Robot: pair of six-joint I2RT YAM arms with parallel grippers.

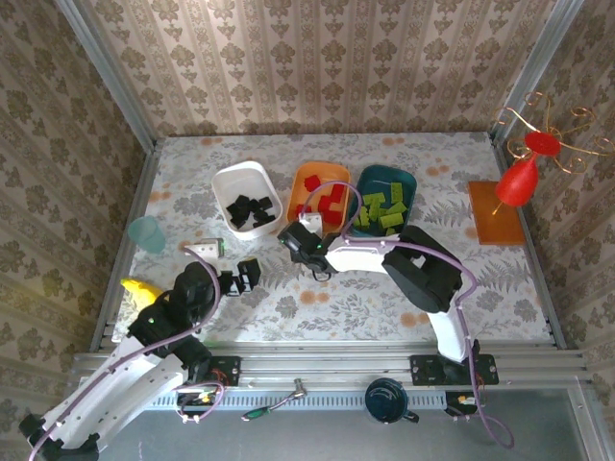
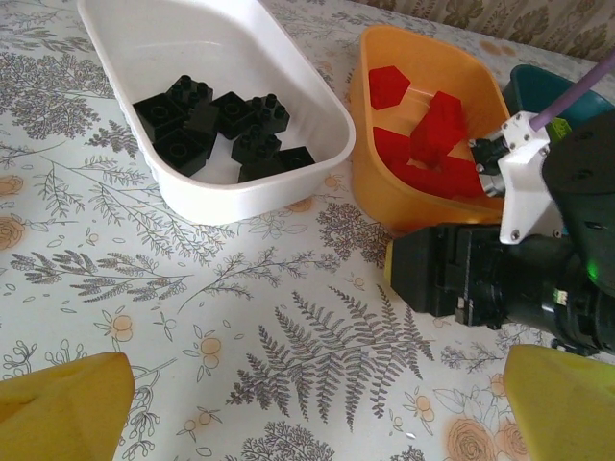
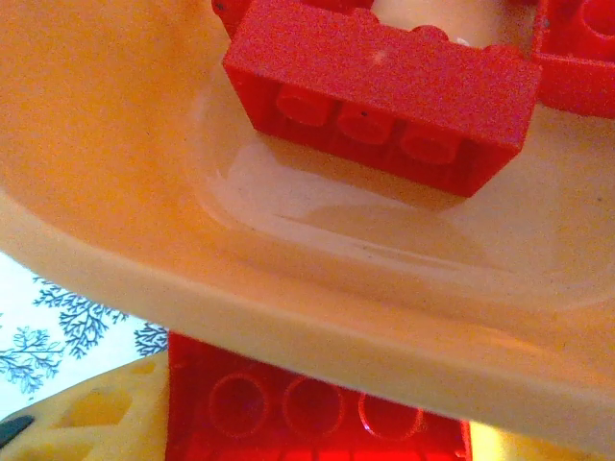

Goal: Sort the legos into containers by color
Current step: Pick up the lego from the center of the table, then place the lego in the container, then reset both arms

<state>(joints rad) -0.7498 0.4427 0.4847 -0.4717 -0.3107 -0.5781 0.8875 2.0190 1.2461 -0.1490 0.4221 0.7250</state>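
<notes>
Three containers stand in a row. The white tub (image 1: 248,197) (image 2: 317,115) holds black legos (image 2: 216,125). The orange tub (image 1: 322,187) (image 2: 384,206) (image 3: 144,202) holds red legos (image 2: 423,144) (image 3: 384,86). The teal tub (image 1: 386,200) holds lime-green legos (image 1: 382,211). My right gripper (image 1: 307,223) (image 3: 317,423) is at the orange tub's near wall, shut on a red brick (image 3: 307,413) that lies just under the rim, outside the tub. My left gripper (image 1: 240,277) (image 2: 312,413) hovers open over bare tablecloth in front of the white tub, its yellow fingertips (image 2: 58,408) wide apart.
A pale-blue cup (image 1: 147,233) stands at the left, with a yellow object (image 1: 139,291) nearer me. An orange mat (image 1: 495,213) with a red ornament (image 1: 519,178) sits at the right. The right arm (image 2: 480,279) crosses the left wrist view.
</notes>
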